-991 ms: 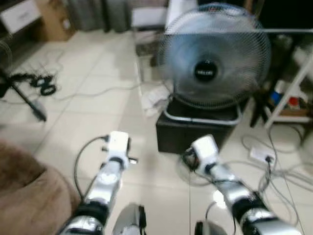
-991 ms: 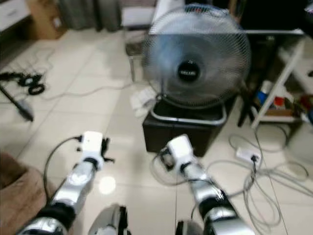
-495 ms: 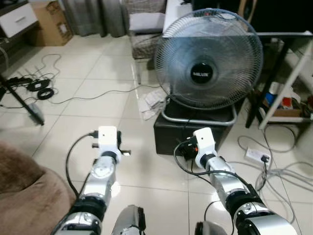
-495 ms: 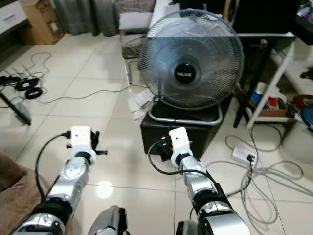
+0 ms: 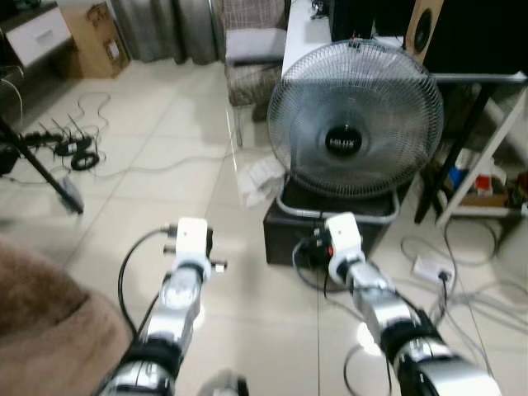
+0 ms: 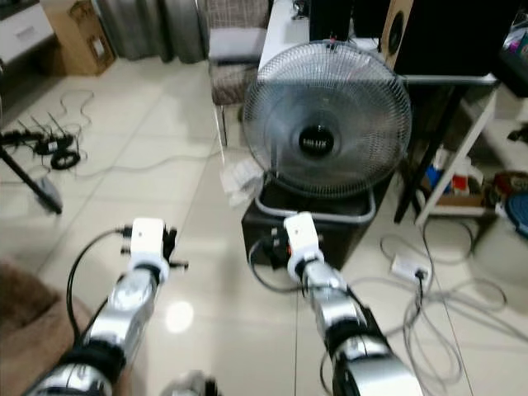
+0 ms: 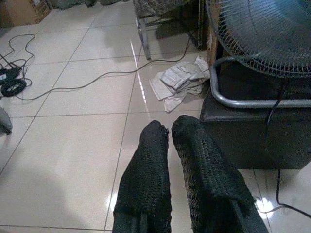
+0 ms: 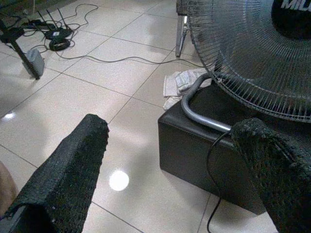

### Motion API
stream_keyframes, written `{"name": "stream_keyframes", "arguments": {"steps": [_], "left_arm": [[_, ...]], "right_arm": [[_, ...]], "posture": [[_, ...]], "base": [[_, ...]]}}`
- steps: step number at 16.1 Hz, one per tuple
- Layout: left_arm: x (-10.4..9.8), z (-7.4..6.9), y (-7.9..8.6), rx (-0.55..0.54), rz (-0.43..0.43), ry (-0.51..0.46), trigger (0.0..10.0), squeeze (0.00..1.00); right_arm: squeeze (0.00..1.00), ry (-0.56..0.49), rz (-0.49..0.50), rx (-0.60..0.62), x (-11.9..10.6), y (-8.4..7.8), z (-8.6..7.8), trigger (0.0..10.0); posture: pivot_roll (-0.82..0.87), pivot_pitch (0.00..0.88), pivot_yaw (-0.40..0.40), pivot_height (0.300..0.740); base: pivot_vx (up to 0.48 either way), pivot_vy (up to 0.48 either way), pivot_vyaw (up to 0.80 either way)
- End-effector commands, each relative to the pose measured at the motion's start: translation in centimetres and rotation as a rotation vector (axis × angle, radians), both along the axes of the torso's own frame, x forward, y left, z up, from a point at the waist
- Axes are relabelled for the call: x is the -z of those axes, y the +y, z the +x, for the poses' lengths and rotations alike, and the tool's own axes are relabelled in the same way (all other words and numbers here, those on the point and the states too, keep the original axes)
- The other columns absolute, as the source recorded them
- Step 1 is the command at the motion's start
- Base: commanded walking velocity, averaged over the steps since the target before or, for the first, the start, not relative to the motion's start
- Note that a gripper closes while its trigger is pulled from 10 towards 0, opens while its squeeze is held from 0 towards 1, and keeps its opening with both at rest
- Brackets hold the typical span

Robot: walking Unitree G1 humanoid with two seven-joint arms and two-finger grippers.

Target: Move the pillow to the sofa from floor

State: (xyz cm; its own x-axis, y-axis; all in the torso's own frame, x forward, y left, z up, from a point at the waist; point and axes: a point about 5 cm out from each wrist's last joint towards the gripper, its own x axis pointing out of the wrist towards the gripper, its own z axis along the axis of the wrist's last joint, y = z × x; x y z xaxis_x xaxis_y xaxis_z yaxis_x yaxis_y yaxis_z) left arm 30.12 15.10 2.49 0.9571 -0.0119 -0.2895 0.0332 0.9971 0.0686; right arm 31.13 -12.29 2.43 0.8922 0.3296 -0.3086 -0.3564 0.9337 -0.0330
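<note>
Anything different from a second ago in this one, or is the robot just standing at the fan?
The camera shifted and both grippers rose: the whole picture slid and sharpened, so the head moved, not the things. Both arms stay held out over the tiles, left gripper shut, right gripper open, neither holding anything. The fan still stands on its black box.

Glossy cream floor tiles [image 5: 148, 190] with glare, wire-mesh fan [image 5: 355, 132] on matt black box [image 7: 252, 131], crumpled cloth [image 7: 177, 82], rough knit-textured black fingers [image 7: 146, 179], brown cardboard box [image 5: 95, 41].
</note>
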Motion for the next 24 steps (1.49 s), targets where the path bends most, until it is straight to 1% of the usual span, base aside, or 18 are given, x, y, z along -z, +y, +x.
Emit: {"name": "stream_keyframes", "arguments": {"steps": [1, 3, 6, 9, 13, 15, 20, 24], "left_arm": [[0.0, -0.1, 0.0, 0.007, 0.016, 0.003, 10.0, 0.0], [0.1, -0.1, 0.1, -0.008, 0.001, 0.001, 10.0, 0.0], [0.1, -0.1, 1.0, -0.071, -0.035, 0.004, 10.0, 0.0], [0.0, 0.0, 1.0, -0.069, -0.03, 0.003, 10.0, 0.0], [0.1, -0.1, 0.7, -0.057, -0.039, 0.006, 10.0, 0.0], [0.3, -0.3, 0.4, -0.041, -0.053, 0.008, 10.0, 0.0], [0.2, -0.2, 0.4, -0.047, -0.059, -0.003, 10.0, 0.0], [0.0, -0.1, 0.4, -0.044, -0.068, -0.008, 10.0, 0.0]], "right_arm": [[0.0, 0.027, -0.007, -0.003, 0.5, 0.1, -0.4, 10.0], [0.0, 0.03, -0.001, 0.002, 0.7, 0.1, -0.6, 10.0], [0.0, 0.022, 0.016, 0.013, 0.5, 0.1, -0.4, 10.0], [0.0, 0.021, 0.019, 0.012, 0.5, 0.2, -0.5, 10.0], [0.0, 0.021, -0.003, 0.003, 0.9, 0.2, -0.9, 10.0], [0.0, 0.024, -0.015, -0.021, 1.2, 0.3, -1.3, 10.0], [0.0, 0.023, -0.025, -0.042, 1.3, 0.6, -1.4, 10.0], [0.0, 0.023, -0.026, -0.054, 1.3, 0.8, -1.4, 10.0]], "posture": [[-0.09, 0.0, 0.054, 0.74], [-0.09, 0.0, 0.055, 0.74], [-0.1, 0.0, 0.063, 0.74], [-0.1, 0.0, 0.065, 0.74], [-0.1, 0.0, 0.062, 0.74], [-0.1, 0.0, 0.06, 0.74], [-0.1, 0.0, 0.055, 0.74], [-0.1, 0.0, 0.055, 0.74]], "base": [[0.0, 0.0, 0.0], [0.0, 0.0, 0.0], [0.0, 0.0, 0.0], [0.0, 0.0, 0.0], [0.0, 0.0, 0.0], [0.0, 0.0, 0.0], [-0.438, 0.0, 0.0], [0.0, 0.0, 0.0]]}}
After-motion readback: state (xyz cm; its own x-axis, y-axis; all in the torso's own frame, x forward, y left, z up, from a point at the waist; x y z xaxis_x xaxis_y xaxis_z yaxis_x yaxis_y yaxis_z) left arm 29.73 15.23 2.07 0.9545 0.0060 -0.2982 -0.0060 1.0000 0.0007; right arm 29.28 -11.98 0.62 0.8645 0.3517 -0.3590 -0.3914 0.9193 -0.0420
